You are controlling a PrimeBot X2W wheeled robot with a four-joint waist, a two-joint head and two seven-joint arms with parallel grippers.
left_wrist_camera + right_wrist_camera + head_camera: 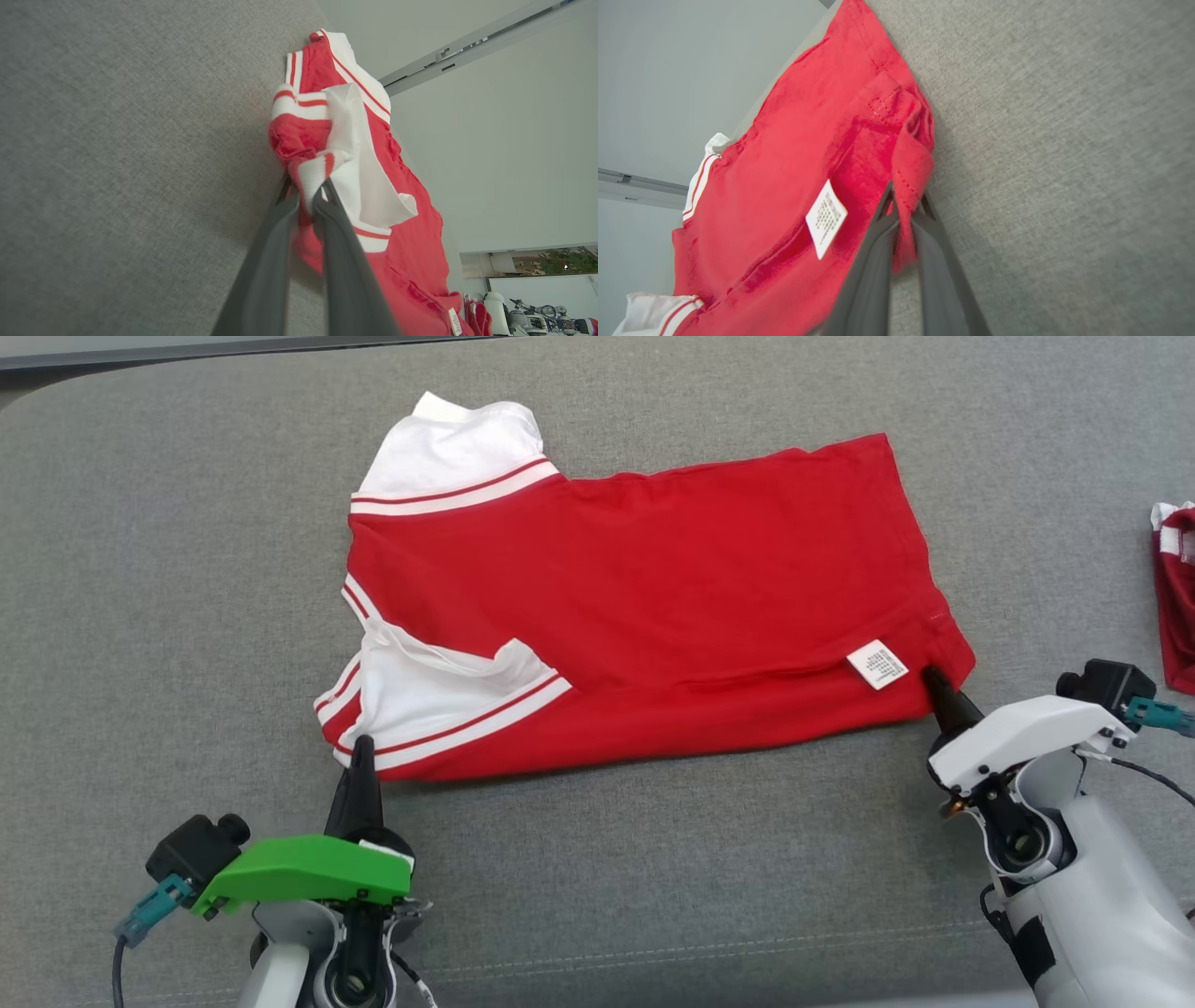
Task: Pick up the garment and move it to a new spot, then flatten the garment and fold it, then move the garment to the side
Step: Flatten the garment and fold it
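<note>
Label: white square care tag (878, 665), print unreadable, near hem corner of folded red jersey garment with white striped sleeves (653, 616), flat on grey woven fabric surface (140, 569). Left gripper (362, 751) clenched on sleeve edge; right gripper (932, 683) clenched on hem corner. Left wrist view adds white wall (514, 163), ceiling rail (467, 51).

The shirt (653, 579) is bright red, its sleeves (448, 457) white and edged with red-and-white stripes. Its label (878, 665) is white with fine dark print. The table (168, 569) is a woven, mottled grey. The left claw (362, 747) is black under a green cover (299, 873), the right claw (931, 677) black under a white cover (1027, 733).
</note>
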